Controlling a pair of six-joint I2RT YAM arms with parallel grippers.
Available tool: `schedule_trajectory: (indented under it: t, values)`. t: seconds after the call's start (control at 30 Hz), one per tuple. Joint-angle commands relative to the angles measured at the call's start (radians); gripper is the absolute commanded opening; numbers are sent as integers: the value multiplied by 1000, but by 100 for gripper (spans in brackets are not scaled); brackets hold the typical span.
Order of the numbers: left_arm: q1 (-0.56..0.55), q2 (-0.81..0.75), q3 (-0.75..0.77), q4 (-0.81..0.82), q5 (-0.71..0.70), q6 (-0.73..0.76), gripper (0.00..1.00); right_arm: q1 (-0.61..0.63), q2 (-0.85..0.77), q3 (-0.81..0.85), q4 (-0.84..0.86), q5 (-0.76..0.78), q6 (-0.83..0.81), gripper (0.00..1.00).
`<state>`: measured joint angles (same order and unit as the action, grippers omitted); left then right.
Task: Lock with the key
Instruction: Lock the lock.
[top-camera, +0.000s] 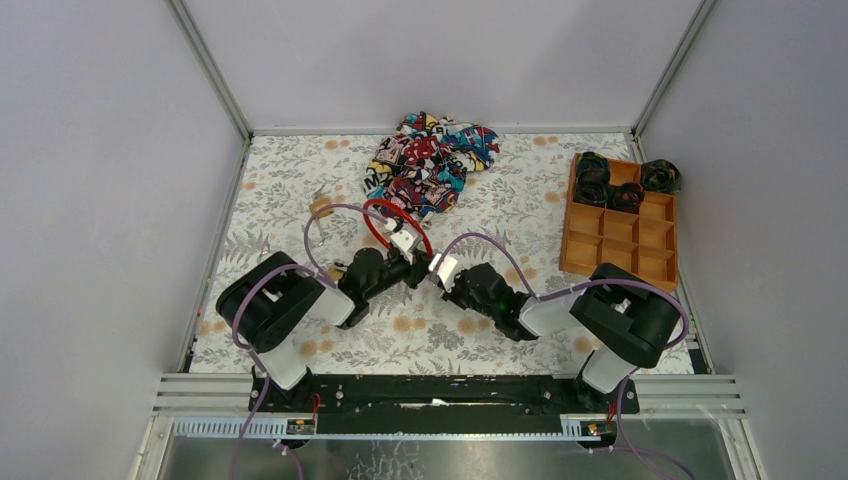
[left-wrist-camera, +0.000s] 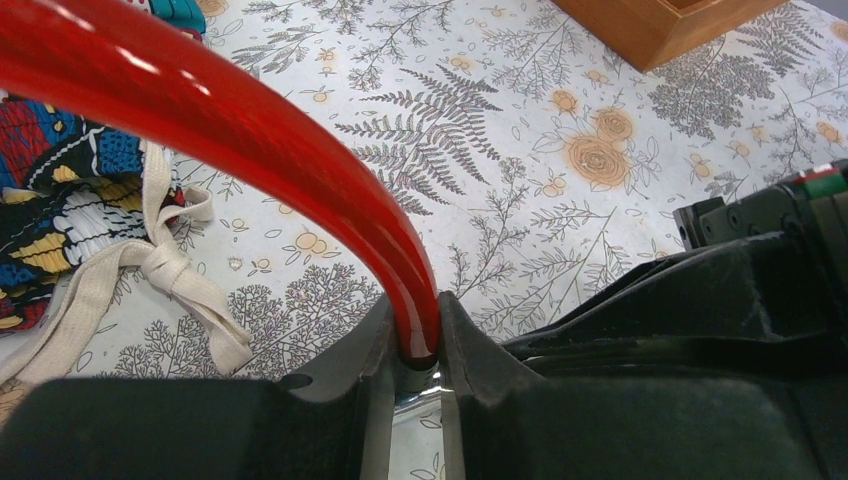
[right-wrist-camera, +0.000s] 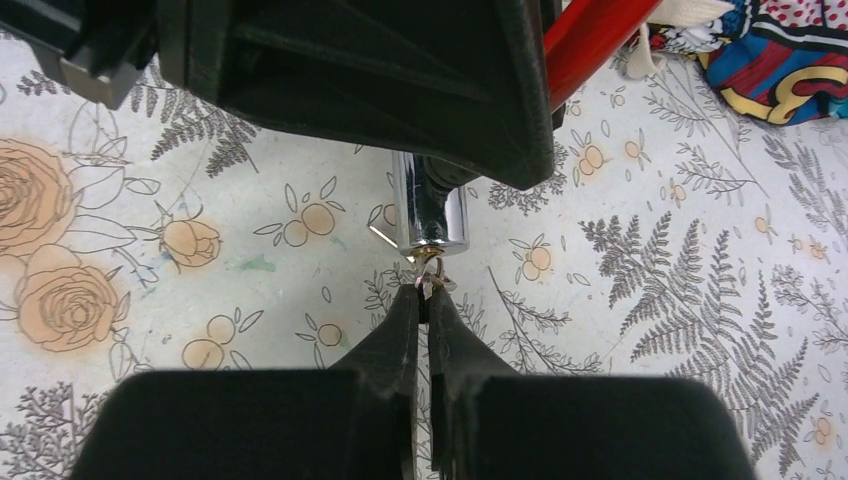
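A red cable lock (top-camera: 385, 207) loops above the flowered table, in front of the cloth. My left gripper (left-wrist-camera: 420, 340) is shut on the red cable (left-wrist-camera: 250, 130) just above its silver cylinder (left-wrist-camera: 440, 400). In the right wrist view the silver cylinder (right-wrist-camera: 430, 215) hangs below the left gripper's black body (right-wrist-camera: 380, 80). A small metal key (right-wrist-camera: 430, 282) sticks out of the cylinder's end. My right gripper (right-wrist-camera: 427, 295) is shut on that key. In the top view both grippers meet tip to tip at mid-table, left gripper (top-camera: 412, 262) and right gripper (top-camera: 438, 276).
A colourful patterned cloth (top-camera: 430, 160) with white drawstrings (left-wrist-camera: 170, 270) lies at the back centre. A wooden compartment tray (top-camera: 620, 235) stands at the right, with dark rolled items (top-camera: 610, 180) in its far cells. A small tan object (top-camera: 322, 205) lies left of the lock.
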<state>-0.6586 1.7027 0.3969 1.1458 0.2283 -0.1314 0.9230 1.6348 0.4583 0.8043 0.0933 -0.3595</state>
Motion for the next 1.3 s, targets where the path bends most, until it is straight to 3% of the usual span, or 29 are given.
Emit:
schedule_trajectory:
  t: [0.0, 0.33, 0.5, 0.9, 1.07, 1.2, 1.27]
  values:
    - [-4, -5, -49, -84, 15, 69, 0, 2, -3, -5, -195, -28, 42, 0]
    - [104, -124, -52, -189, 30, 232, 0, 3, -43, 68, -402, -45, 200, 0]
    - [190, -146, -29, -227, 60, 196, 0, 3, -50, 70, -417, -43, 209, 0]
    - [193, -218, -60, -160, 57, 236, 0, 3, -105, 100, -538, -125, 259, 0]
    - [181, -214, -71, -129, 81, 175, 0, 2, -81, 99, -525, -146, 270, 0]
    - [179, -206, -70, -117, -8, 228, 0, 2, -88, 108, -581, -168, 309, 0]
    - [194, -219, -72, -106, 22, 239, 0, 2, -119, 104, -615, -171, 349, 0]
